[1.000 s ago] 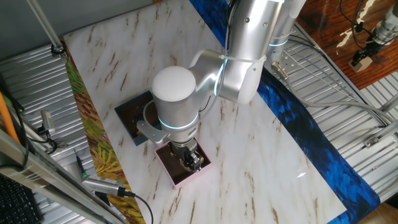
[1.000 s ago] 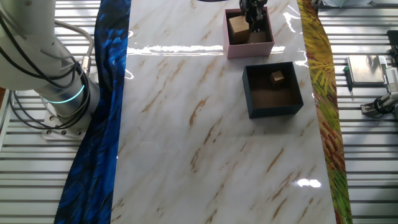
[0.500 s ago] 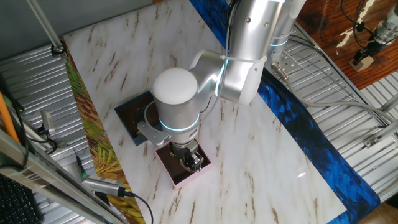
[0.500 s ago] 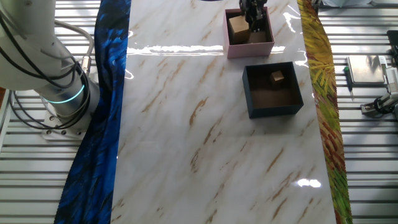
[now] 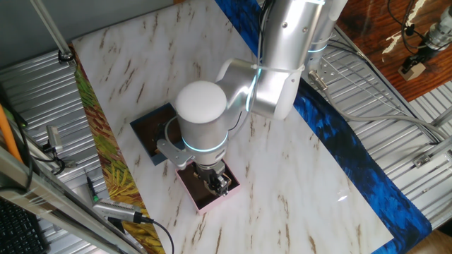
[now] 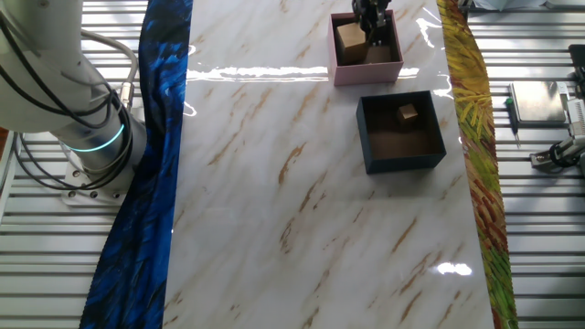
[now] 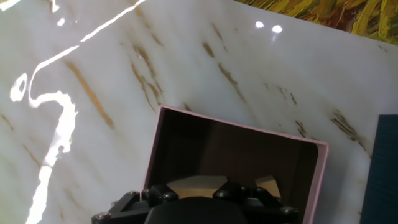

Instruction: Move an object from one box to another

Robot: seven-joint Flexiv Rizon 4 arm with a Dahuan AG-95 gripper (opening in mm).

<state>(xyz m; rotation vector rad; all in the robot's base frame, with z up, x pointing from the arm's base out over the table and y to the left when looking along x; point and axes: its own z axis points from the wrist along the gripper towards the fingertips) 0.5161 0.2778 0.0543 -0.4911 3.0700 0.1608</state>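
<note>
**Wooden block in the pink box, hand low above it**

A pale wooden block (image 6: pixel 348 37) lies inside the pink box (image 6: pixel 366 73) on the marble worktop (image 6: pixel 302 183). The hand (image 6: pixel 371 26) reaches into that box just beside it. This looks like the placing step; next comes lifting clear. I cannot tell how far the fingers are open, or whether they touch the block. 1 smaller block (image 6: pixel 408 112) sits in the navy box (image 6: pixel 402 155).

The arm (image 5: pixel 282 49) is glossy silver-white, built of rounded cylindrical segments with glowing cyan rings at the joints. Black cables (image 6: pixel 37 100) loop around its base (image 6: pixel 87 155). The tool (image 5: pixel 215 182) is black.
</note>
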